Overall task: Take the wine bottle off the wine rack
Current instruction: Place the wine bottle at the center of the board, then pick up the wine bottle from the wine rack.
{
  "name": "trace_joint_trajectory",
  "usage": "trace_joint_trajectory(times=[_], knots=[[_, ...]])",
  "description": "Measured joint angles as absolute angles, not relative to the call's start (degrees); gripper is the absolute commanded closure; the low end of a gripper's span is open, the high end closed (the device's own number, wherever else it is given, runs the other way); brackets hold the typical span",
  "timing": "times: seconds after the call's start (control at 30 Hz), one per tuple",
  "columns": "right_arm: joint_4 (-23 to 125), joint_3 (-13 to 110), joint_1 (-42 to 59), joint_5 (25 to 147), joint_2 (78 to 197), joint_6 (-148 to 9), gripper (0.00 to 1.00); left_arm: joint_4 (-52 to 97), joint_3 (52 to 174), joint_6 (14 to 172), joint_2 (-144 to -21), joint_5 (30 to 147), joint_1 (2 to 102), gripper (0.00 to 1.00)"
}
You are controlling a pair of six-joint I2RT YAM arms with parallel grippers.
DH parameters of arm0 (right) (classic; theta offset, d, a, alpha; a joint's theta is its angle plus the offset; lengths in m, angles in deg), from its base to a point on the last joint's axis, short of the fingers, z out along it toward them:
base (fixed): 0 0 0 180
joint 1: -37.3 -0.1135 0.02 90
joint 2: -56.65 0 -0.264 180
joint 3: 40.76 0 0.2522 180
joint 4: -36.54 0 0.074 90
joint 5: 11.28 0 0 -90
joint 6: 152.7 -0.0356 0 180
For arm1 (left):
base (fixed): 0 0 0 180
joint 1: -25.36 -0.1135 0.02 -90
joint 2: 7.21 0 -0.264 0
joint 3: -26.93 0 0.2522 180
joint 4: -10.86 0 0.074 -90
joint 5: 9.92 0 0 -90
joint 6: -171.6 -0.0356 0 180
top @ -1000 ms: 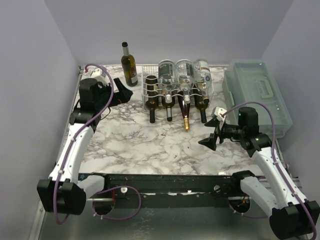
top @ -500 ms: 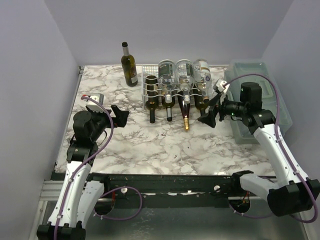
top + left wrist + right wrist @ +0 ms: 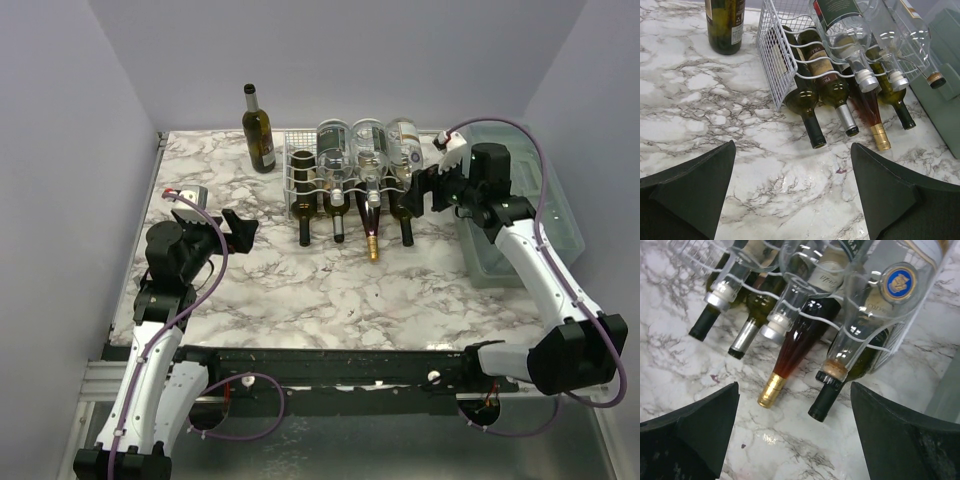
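The white wire wine rack [image 3: 293,185] stands at the back middle of the marble table. Its lower tier holds several bottles lying with necks toward me, among them an amber bottle with a gold cap [image 3: 372,240] and a dark-capped green bottle [image 3: 405,228] at the right end. Three clear bottles [image 3: 367,148] lie on the upper tier. My right gripper [image 3: 418,195] is open and empty, just right of the rack's right end; its wrist view shows the rightmost clear bottle [image 3: 875,305] and the dark neck [image 3: 826,400] between its fingers. My left gripper [image 3: 240,228] is open and empty, left of the rack [image 3: 775,65].
A dark green bottle [image 3: 258,130] stands upright left of the rack, also in the left wrist view [image 3: 725,25]. A translucent green-grey plastic box with a handle [image 3: 525,170] sits at the right edge, under my right arm. Grey walls close off the back and sides.
My right gripper has swung away from me and up to the rack's right end. My left arm has drawn back from the standing bottle toward the near left, then held still.
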State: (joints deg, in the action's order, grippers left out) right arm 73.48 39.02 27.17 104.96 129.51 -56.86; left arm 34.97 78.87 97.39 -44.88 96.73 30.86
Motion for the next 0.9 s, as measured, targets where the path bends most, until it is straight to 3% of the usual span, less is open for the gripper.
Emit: trace_joint_trajectory(times=[0.4,0.7,0.9], knots=[[65.7,39.0,24.2,89.0,135.7,-66.1,0.12,35.0,78.9,97.4,-45.2,96.9,30.9,0.01],[63.3,39.7,22.8,83.1,142.6,-69.3,0.28,35.0,78.9,97.4,-45.4,97.0,30.9,0.01],[63.2,41.6,21.3,80.4,146.5,-70.3,0.32,35.0,78.9,97.4,-45.4,97.0,30.9,0.01]])
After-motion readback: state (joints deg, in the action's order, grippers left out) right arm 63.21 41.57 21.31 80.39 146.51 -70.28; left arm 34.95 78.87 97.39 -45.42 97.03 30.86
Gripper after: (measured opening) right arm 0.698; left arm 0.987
